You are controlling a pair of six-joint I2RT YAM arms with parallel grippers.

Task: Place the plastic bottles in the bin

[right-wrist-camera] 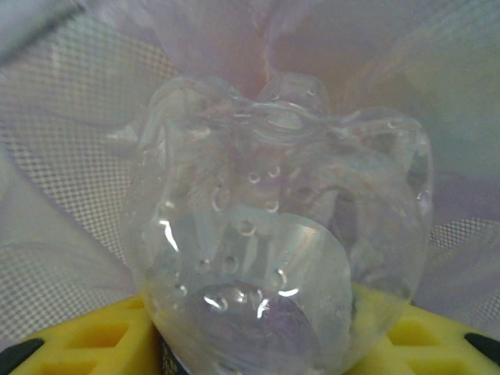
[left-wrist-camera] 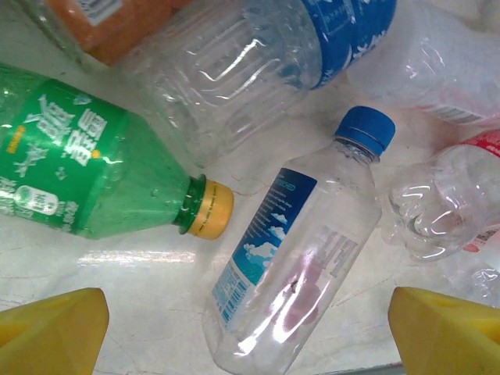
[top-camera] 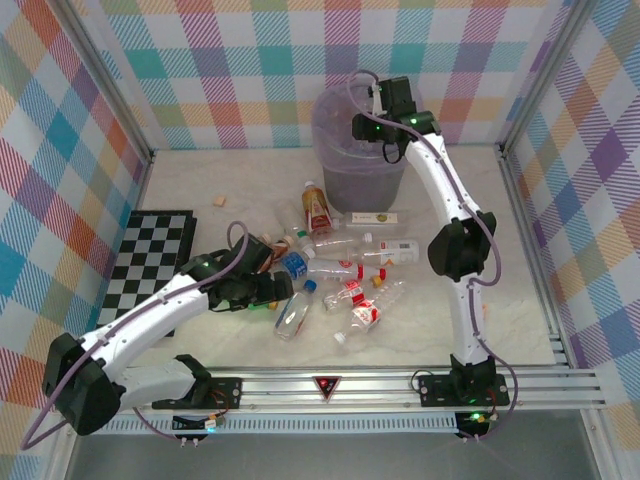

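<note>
Chessboard lies far left of the bin and nearer, hard against the left wall; tight there. Left claw sits low, near-left of the bin, at the left edge of the pile of bottles. Its jaws are spread wide, yellow tips at both lower corners of the wrist view, gripping nothing. Blue-cap bottle lies on the table between them, apart from both tips. Its label is blue with white clouds; small print unreadable. Beside it is the green bottle, yellow cap, white Chinese characters on the label, not legible enough to transcribe. Past those lies a big clear bottle with a blue label, white letters cut off.

Tan block sits alone left of the bin, bare table around it. The pile spreads on the bin's near side, bottles lying flat, touching and overlapping. Orange-label bottle and white-label bottle lie closest to the bin's base; text too small.

Bin stands at the far wall, mid-table. Right claw hangs over the bin's rim, jaws closed partway around a clear bottle, base toward the camera, bag behind it.

Right and near-right of the bin there is bare table up to the right wall, plenty of room. Rail closes the edge farthest from the bin.
</note>
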